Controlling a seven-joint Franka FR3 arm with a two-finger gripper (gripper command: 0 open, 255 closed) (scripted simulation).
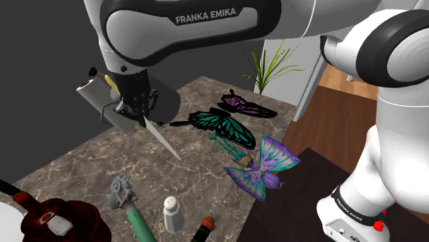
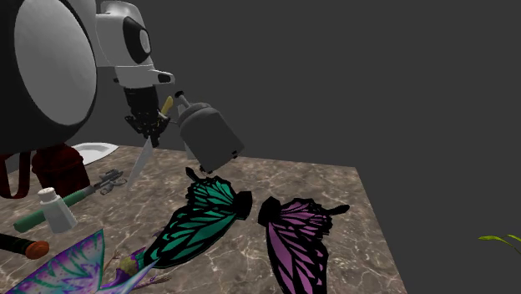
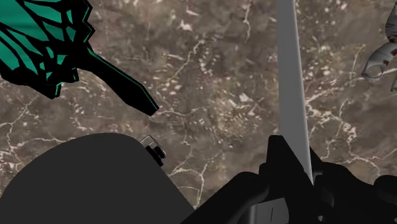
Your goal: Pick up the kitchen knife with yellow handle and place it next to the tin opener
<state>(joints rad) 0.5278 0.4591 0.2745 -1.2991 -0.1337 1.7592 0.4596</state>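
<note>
Jaws tight on knife (image 1: 163, 139), blade tip-down, aslant over marble table (image 1: 75, 161)

We are seeing bare worktop (image 1: 103, 161) lying open under the kitchen knife (image 1: 161, 141) clamped in the pincer (image 1: 139, 108), a teal butterfly (image 1: 220, 124) crowding the shoulder view's middle, tin opener (image 1: 124, 192), white shaker (image 1: 173, 213) and dark red object (image 1: 82, 213) hemming the near edge.

overall: rendering in dim, flat, even light
backdrop (image 2: 376, 67): showing dark grey
arm (image 1: 309, 20): catching soft highlights from above
tabletop (image 1: 75, 161): looking muted, matte
</note>
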